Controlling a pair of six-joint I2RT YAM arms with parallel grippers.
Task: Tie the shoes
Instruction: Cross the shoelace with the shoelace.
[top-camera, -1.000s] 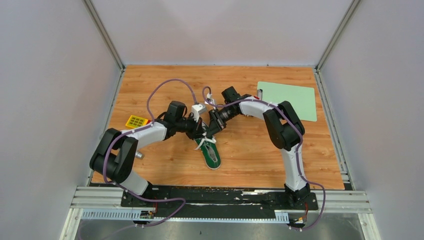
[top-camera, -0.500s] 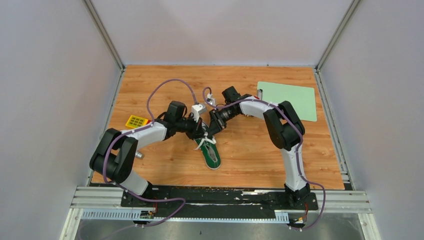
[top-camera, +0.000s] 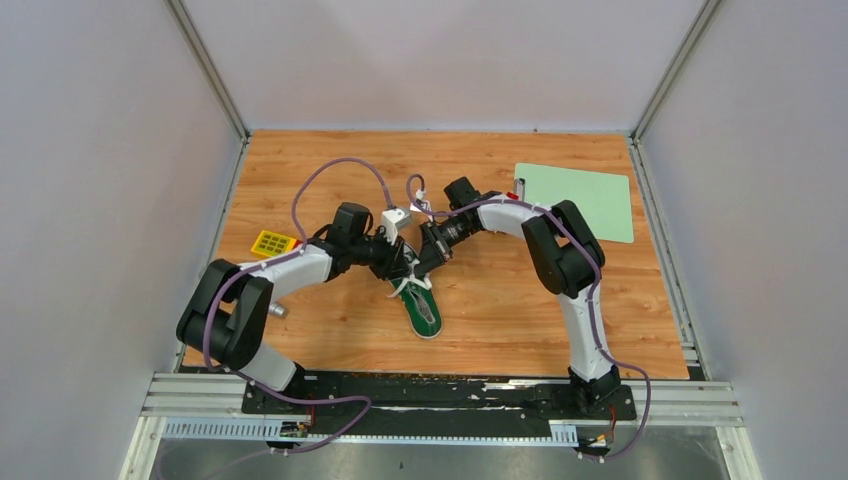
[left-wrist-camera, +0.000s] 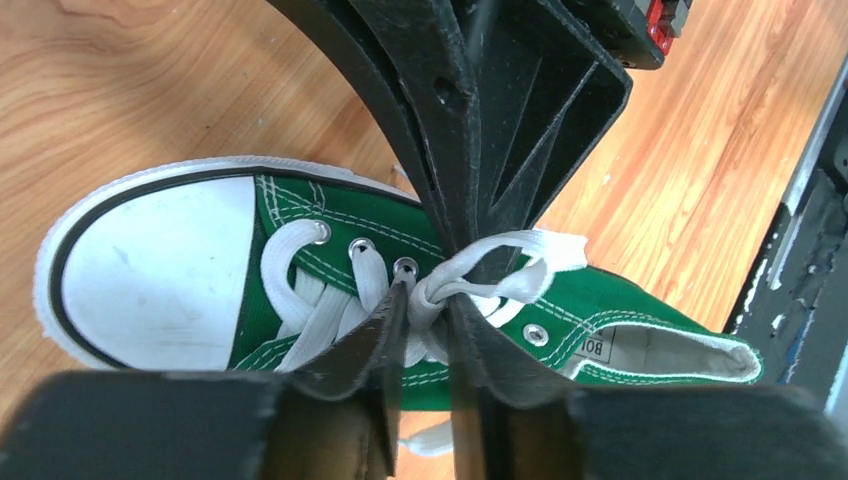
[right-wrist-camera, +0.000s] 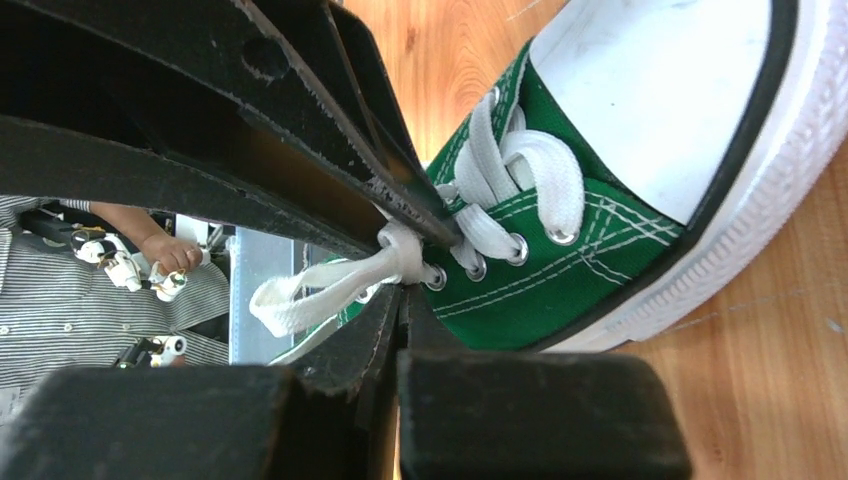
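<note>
Since half a second ago we see little change. The right arm's elbow has drifted slightly toward the left arm, the right gripper (top-camera: 421, 266) has edged the same way, and the left arm has followed by a small amount. The green sneaker (top-camera: 423, 312) lies where it lay, near the middle of the wooden table (top-camera: 500, 310), with its white toe cap away from the arm bases.

Both arms reach inward from their bases, with forearms low over the table. Their wrists meet nose to nose just above the sneaker's far, toe end. The left gripper (left-wrist-camera: 425, 292) has its fingers drawn in on the white laces (left-wrist-camera: 500, 265) right at the knot, above the upper eyelets. The right gripper (right-wrist-camera: 402, 285) comes in from the opposite side, its fingers closed together on the laces at the same knot, nearly touching the left one's fingers. A short lace loop sticks out sideways between them.

A yellow gridded block (top-camera: 272, 243) sits beside the left arm, and a pale green mat (top-camera: 578, 200) lies at the table's far right.
</note>
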